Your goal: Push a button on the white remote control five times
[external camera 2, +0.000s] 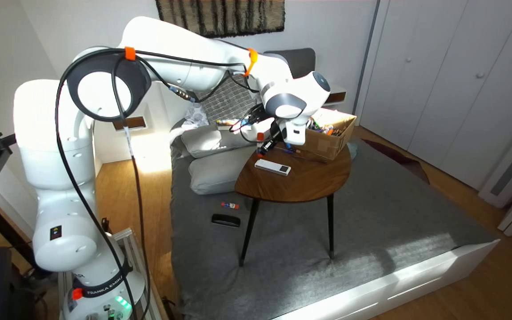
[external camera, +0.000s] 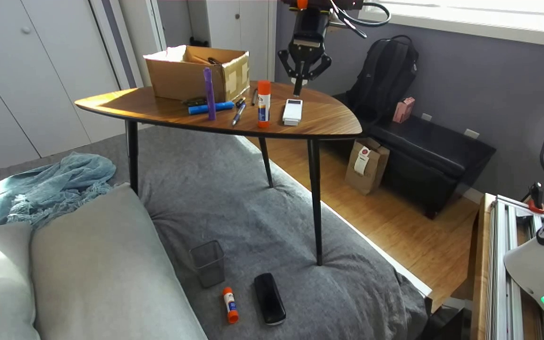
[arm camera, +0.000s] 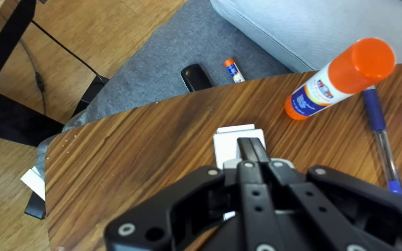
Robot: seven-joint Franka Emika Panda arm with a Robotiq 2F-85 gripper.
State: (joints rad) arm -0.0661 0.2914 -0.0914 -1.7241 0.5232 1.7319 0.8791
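The white remote control (external camera: 293, 113) lies flat on the wooden table (external camera: 331, 118), with a dark patch at one end. It also shows in an exterior view (external camera 2: 272, 167) and in the wrist view (arm camera: 224, 150), where my fingers hide much of it. My gripper (external camera: 297, 93) points down above the remote's plain white end, with a small gap seen below the tips. In the wrist view the gripper (arm camera: 251, 140) is shut, fingertips together with nothing between them, over the remote. In an exterior view the gripper (external camera 2: 261, 152) is partly blurred; contact cannot be told.
An upright orange-capped glue stick (external camera: 263, 104) stands close beside the remote. A pen (external camera: 238, 114), an upright purple marker (external camera: 209, 94) and a blue marker (external camera: 210, 108) are farther along. A cardboard box (external camera: 184, 78) sits at the table's far end. A black oblong device (external camera: 269, 298) lies below.
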